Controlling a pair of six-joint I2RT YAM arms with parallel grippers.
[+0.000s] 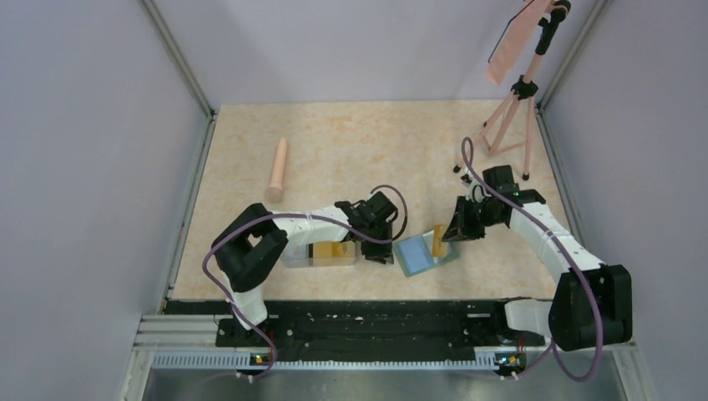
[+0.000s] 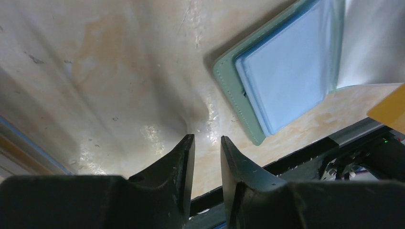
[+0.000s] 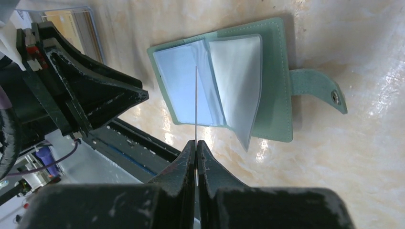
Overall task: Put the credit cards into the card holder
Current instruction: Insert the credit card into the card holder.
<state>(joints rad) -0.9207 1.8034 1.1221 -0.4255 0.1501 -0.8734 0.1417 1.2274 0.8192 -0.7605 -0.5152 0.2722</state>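
The green card holder (image 1: pixel 422 256) lies open on the table near the front edge, its pale blue pocket pages up. My right gripper (image 1: pixel 448 233) is shut on a yellow-orange credit card (image 1: pixel 437 241) and holds it on edge over the open pages. In the right wrist view the card (image 3: pixel 196 102) shows edge-on between my shut fingers, above the holder (image 3: pixel 276 71) with its snap tab (image 3: pixel 317 88). My left gripper (image 1: pixel 386 253) sits low just left of the holder, jaws slightly apart and empty. In the left wrist view (image 2: pixel 207 139) the holder (image 2: pixel 239 90) lies ahead to the right.
A clear plastic box (image 1: pixel 321 253) with more yellow-orange cards lies under my left arm, left of the holder. A pink cylinder (image 1: pixel 277 170) lies at the back left. A pink tripod stand (image 1: pixel 511 113) stands at the back right. The black front rail (image 1: pixel 367 313) is close.
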